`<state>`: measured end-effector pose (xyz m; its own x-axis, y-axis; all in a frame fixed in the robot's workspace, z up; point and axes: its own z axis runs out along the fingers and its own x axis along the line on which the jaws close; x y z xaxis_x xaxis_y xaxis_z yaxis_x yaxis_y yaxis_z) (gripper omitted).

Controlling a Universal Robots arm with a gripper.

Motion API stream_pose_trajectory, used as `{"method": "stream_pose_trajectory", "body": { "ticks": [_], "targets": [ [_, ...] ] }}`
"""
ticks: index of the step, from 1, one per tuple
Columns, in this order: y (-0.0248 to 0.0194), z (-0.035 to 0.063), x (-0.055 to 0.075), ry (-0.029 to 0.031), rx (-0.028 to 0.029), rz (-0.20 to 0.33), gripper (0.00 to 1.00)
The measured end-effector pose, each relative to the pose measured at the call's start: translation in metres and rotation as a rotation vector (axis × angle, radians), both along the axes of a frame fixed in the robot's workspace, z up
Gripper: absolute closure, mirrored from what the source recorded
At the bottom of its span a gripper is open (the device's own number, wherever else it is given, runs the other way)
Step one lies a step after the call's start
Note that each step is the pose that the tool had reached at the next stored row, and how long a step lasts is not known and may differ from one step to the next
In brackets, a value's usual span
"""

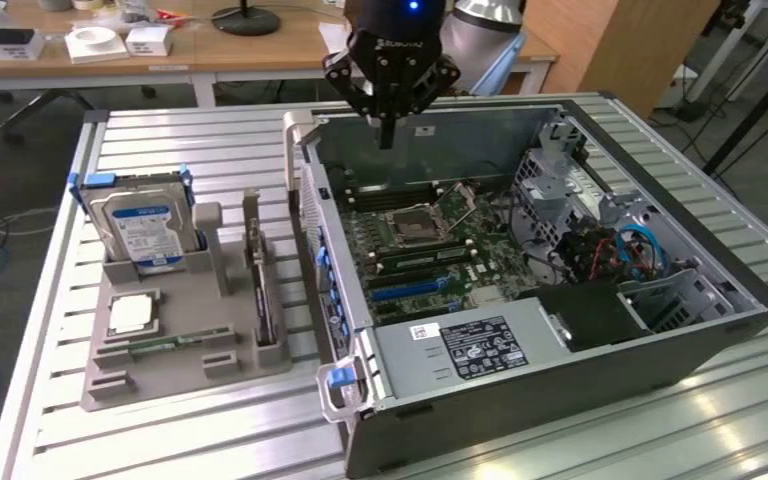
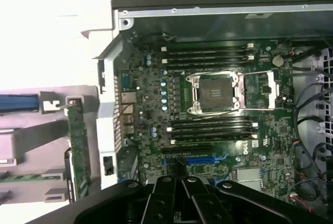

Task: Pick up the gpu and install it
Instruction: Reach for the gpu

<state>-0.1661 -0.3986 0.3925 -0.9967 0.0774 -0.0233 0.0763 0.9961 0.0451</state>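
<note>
Ribbed counter [image 1: 37, 400] under an open computer case [image 1: 531, 400]. Empty and closed, the end effector [image 1: 387, 138] hangs over the case. The gpu [image 1: 261, 295] stands edgewise in a grey holder [image 1: 184, 330] just beside the case wall, so reaching in could clip that wall.

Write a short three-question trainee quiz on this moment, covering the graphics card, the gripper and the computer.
1. True or false: the gripper is holding the graphics card.
2. Where does the card stand? A) on edge in the grey holder; B) in the blue slot on the board; C) flat on the hard drive.
3. Fill in: the shut gripper hangs over the open computer ____.
Key: 1 false; 2 A; 3 case.
</note>
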Motion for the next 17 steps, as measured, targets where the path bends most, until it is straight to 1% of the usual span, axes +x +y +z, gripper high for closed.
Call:
{"method": "stream_pose_trajectory", "body": {
  "ticks": [17],
  "targets": [
    [0.0012, -0.0019, -0.054, 0.0000, 0.0000, -0.005, 0.90]
  ]
}}
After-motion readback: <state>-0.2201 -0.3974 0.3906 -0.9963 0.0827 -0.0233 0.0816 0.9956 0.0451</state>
